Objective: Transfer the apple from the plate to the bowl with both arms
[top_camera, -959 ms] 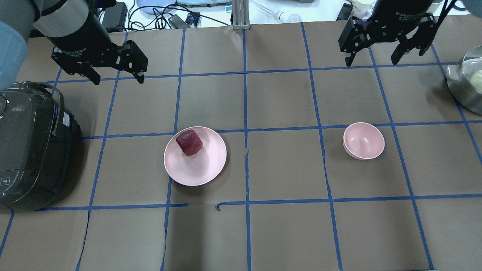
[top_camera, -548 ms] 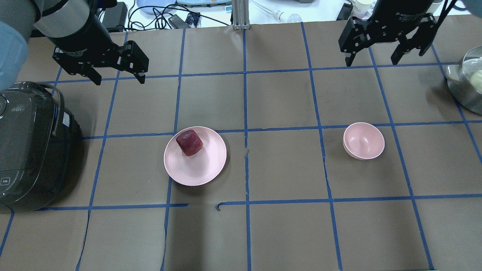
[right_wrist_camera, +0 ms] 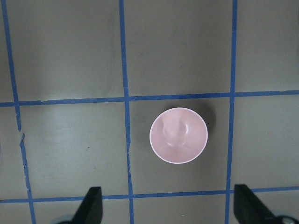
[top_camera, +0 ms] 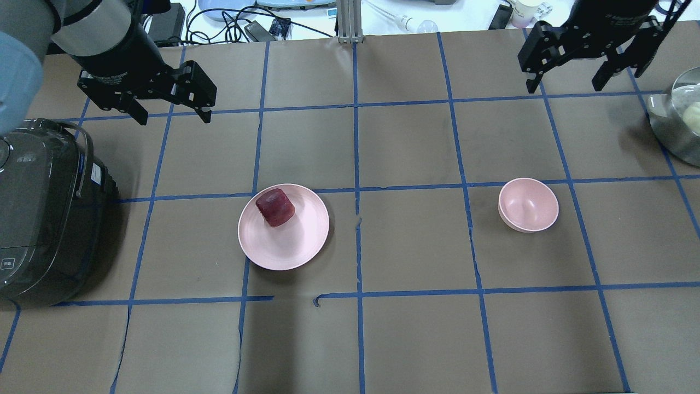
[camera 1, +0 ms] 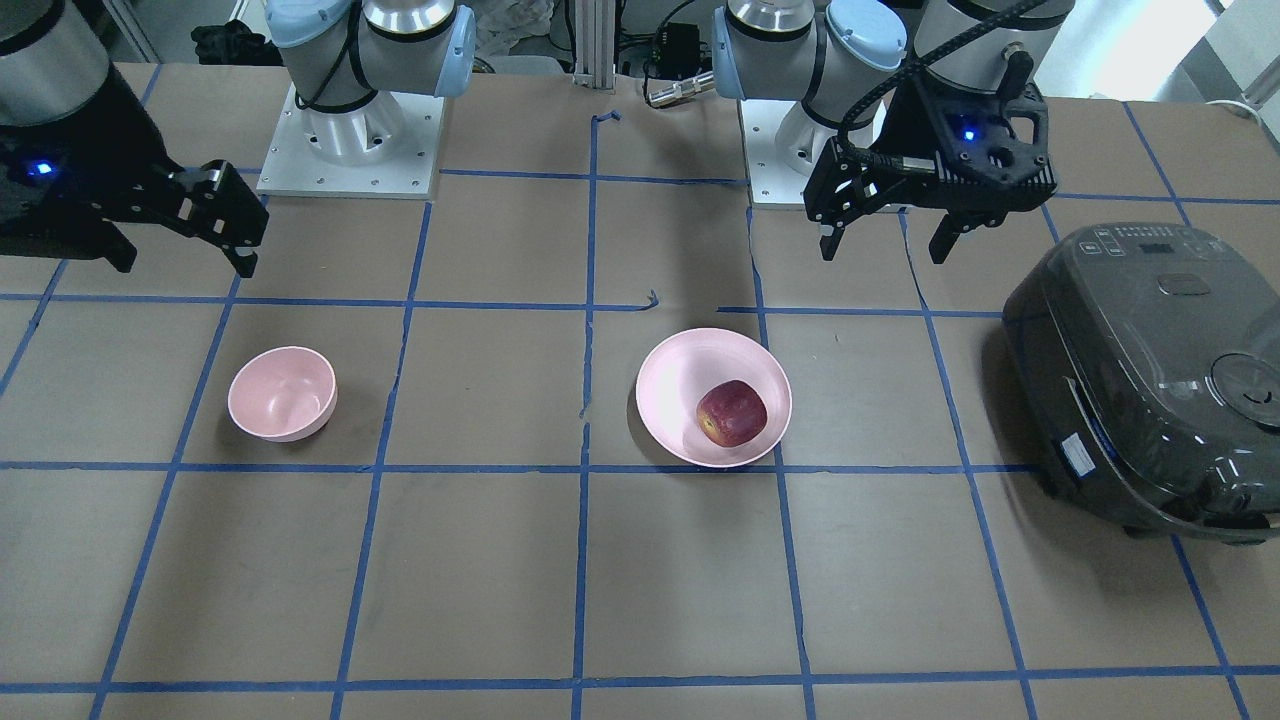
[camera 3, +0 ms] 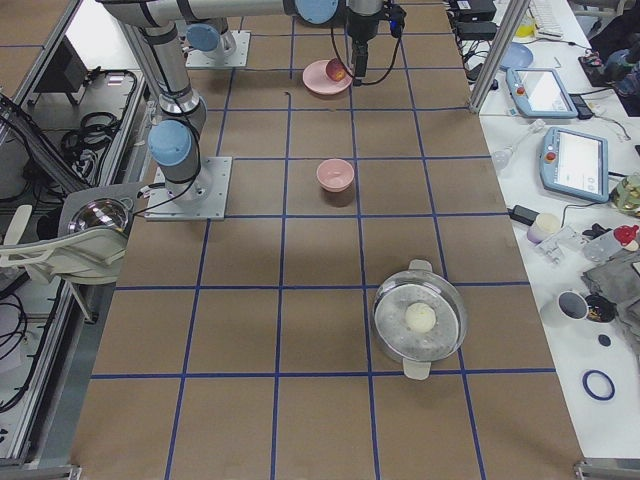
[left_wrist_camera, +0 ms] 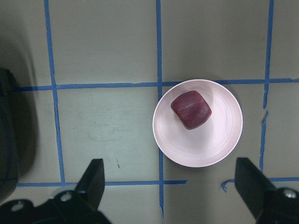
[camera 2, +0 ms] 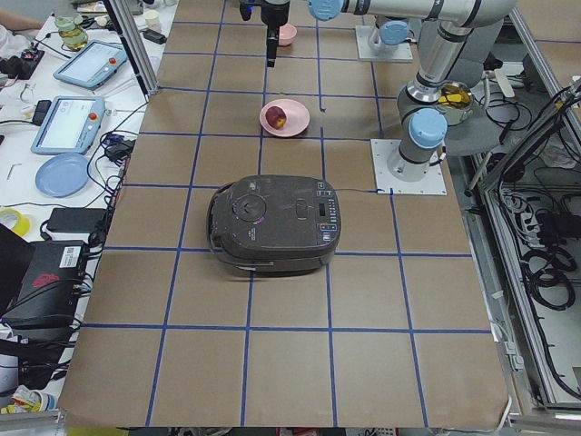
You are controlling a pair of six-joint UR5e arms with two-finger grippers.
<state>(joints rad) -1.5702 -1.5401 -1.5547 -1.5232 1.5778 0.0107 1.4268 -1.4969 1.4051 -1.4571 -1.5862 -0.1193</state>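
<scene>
While left end effector [top_camera: 174, 116], right end effector [top_camera: 564, 86] gape, dark-red blocky apple [top_camera: 275, 207] on plate [top_camera: 290, 246].

Plate [top_camera: 284, 249], bowl [top_camera: 542, 212]: matt pink plastic. Apple [top_camera: 275, 207]: dull skin. Cooker [top_camera: 38, 219]: glossy blk plastic. Table [top_camera: 410, 241]: matt brn paper.

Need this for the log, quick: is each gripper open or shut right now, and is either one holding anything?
Left gripper: open, holding nothing.
Right gripper: open, holding nothing.
The apple lies on the plate.
</scene>
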